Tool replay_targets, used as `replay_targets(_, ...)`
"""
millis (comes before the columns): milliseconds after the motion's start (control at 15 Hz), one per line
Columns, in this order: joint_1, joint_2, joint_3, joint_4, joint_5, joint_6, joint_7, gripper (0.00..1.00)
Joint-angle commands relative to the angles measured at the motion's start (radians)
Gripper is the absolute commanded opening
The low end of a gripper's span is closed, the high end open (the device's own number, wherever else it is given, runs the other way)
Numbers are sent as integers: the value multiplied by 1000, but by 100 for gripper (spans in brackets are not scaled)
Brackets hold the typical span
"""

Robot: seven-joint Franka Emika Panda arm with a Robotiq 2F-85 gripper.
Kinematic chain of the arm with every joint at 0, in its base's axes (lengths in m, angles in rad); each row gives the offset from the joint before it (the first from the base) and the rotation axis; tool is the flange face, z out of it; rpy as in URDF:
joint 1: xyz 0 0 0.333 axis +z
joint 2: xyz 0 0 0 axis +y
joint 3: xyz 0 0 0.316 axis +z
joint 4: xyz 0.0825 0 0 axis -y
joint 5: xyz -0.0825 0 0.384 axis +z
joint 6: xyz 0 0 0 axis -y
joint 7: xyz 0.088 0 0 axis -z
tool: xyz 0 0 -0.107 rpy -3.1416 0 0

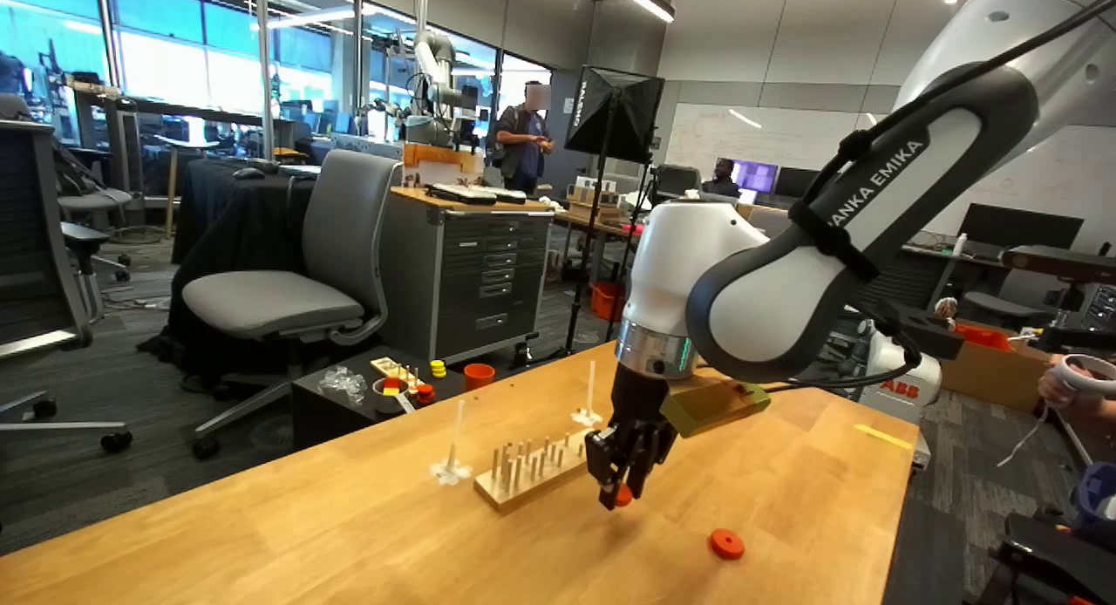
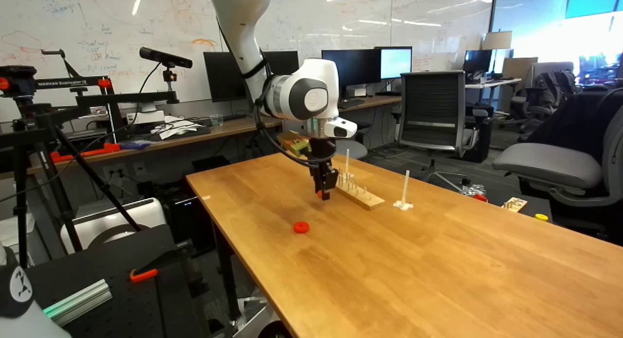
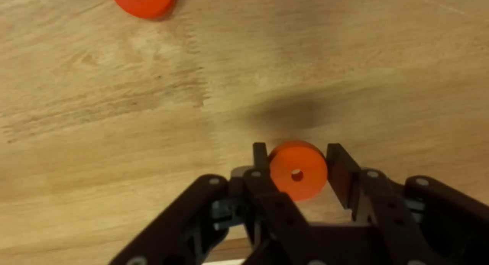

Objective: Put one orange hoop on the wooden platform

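Note:
My gripper (image 3: 297, 154) is shut on an orange hoop (image 3: 298, 185), its two fingers at opposite sides of the ring, the centre hole visible. In both exterior views the gripper (image 1: 622, 498) (image 2: 323, 196) points down and holds the hoop a little above the tabletop, its shadow below. The wooden platform (image 1: 523, 492) with several upright pegs lies right beside the gripper; it also shows in an exterior view (image 2: 362, 197), partly hidden by the gripper. A second, like orange hoop (image 1: 726, 544) lies flat on the table, also seen in the wrist view (image 3: 147, 1).
Two thin white upright rods (image 1: 458, 435) (image 1: 591, 391) stand on the table behind the platform. A low black box (image 1: 327, 418) with a red cup (image 1: 478, 377) and other toy pieces stands beyond the table edge. The tabletop (image 1: 305, 535) extends around.

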Motion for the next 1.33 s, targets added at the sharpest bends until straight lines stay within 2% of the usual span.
replay_targets(0,-7,1,-7,67,26,-73,28,18)
replay_targets(467,-4,19,-29,146,21,-144,117,18)
replay_targets(667,51,45,-84,208,-71,-332,180,18)
replay_targets(867,93,58,-102,231,-185,-483,218,18)
replay_targets(1067,123,63,-92,239,-300,-597,213,18)
replay_targets(1267,125,68,-56,248,-360,-687,143,18)
